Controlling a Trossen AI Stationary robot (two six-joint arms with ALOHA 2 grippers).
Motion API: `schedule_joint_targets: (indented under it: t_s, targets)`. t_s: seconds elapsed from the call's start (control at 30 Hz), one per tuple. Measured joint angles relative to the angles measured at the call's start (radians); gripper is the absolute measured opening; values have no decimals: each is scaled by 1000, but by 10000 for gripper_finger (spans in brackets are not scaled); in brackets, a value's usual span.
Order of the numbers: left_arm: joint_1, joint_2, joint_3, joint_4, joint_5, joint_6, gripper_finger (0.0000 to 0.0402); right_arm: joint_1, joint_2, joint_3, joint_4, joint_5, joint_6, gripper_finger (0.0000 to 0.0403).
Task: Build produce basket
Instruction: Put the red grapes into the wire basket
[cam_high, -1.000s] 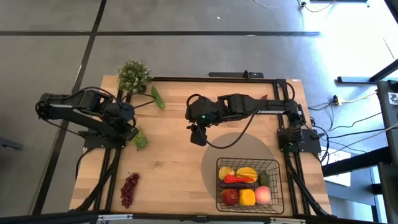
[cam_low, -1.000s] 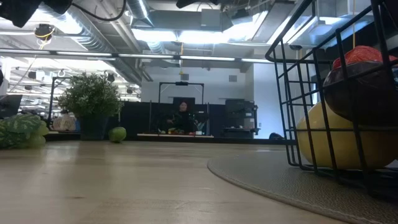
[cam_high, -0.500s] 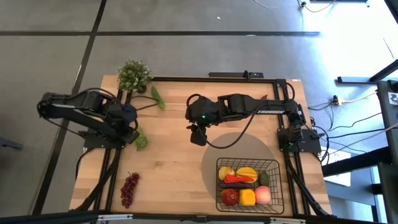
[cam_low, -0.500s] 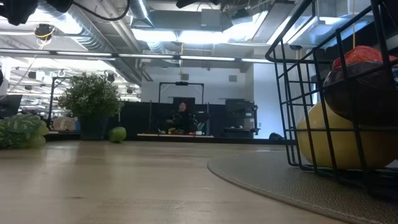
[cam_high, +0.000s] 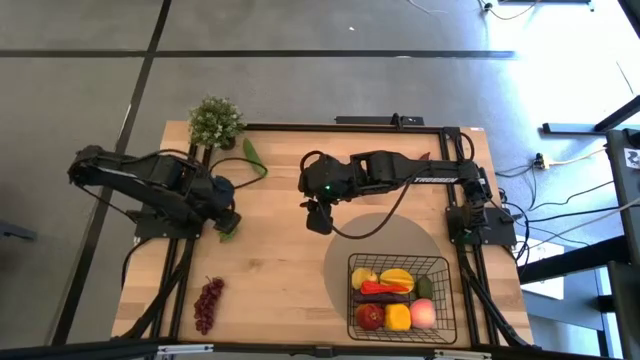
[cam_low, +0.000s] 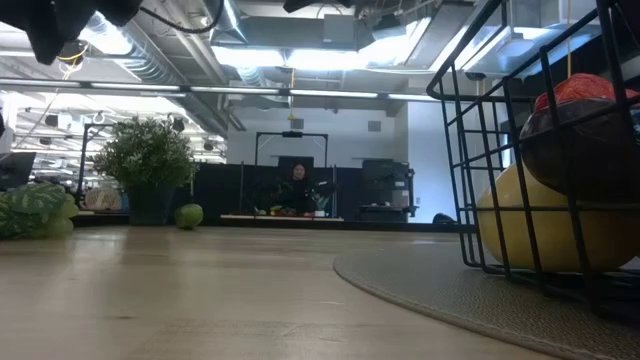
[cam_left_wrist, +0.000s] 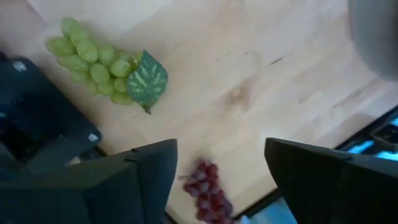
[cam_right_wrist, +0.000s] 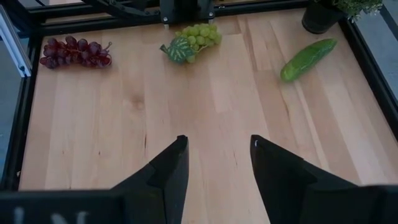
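Sitting nearest on the worktop, the basket holds most produce, purple grapes lying far aside. Beyond, the left gripper hovers spread over green grapes, the right gripper parted, empty; the cucumber lies farthest.

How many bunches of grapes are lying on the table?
2. Green grapes lie beside the left hand; purple grapes lie near the table's front-left corner.

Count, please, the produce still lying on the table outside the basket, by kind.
Green grapes: 1 bunch
Purple grapes: 1 bunch
Cucumber: 1
Total: 3
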Motion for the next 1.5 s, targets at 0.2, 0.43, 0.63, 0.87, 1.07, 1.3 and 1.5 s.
schedule_joint_targets:
  t_s: [0.2,0.43,0.63,0.87,1.07,1.3,1.5]
  targets:
    - [-90,47,0,6,-34,145,243,0,0,0,0,0,0,162]
    - [-248,127,0,-10,36,-76,244,0,0,0,1,0,0,162]
    - [-408,203,0,0,39,-374,241,0,0,0,10,0,0,162]
    - [-580,324,0,20,41,-657,240,0,0,0,17,0,0,162]
    - [-671,452,0,154,38,-780,242,0,0,0,17,0,0,162]
    - [-724,571,0,202,62,-881,241,0,0,0,18,0,0,162]
    - [-749,637,0,207,63,-926,241,0,0,0,18,0,0,162]
